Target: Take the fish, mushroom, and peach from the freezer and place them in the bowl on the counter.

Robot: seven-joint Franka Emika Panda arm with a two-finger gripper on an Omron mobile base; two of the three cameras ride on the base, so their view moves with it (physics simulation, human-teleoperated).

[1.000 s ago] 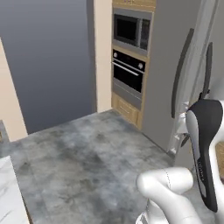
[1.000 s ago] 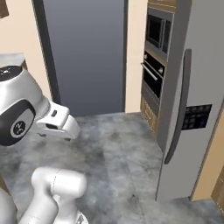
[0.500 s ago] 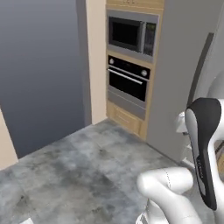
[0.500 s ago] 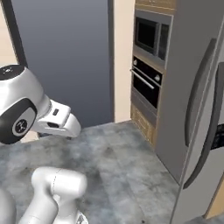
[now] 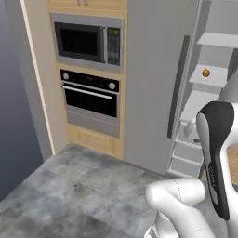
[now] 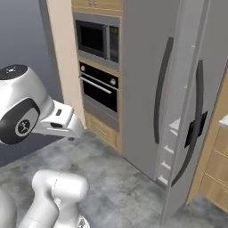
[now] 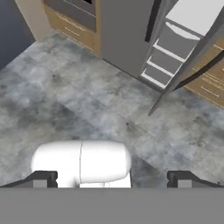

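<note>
The freezer (image 5: 153, 83) is a tall grey cabinet with a long dark handle (image 5: 176, 86). Its right door (image 6: 196, 129) stands ajar, and white inner shelves (image 5: 204, 79) show in the gap. The peach (image 5: 206, 72), a small orange ball, sits on an upper shelf. In the hand view my gripper (image 7: 113, 178) is open with nothing between its fingertips (image 7: 43, 177), high over the floor and well short of the freezer (image 7: 127, 35) and its shelves (image 7: 175, 41). The fish, the mushroom and the bowl are out of view. A sliver of the counter (image 6: 224, 120) shows at the right edge.
A microwave (image 5: 86, 42) and a black oven (image 5: 90, 95) are built into a wooden column left of the freezer. Tan drawers (image 6: 218, 164) stand right of the ajar door. Grey stone floor (image 5: 69, 190) lies between me and the freezer.
The whole picture has shifted: the base has turned and come closer to the freezer, bringing its ajar door and inner shelves into view. The gripper stays open.
</note>
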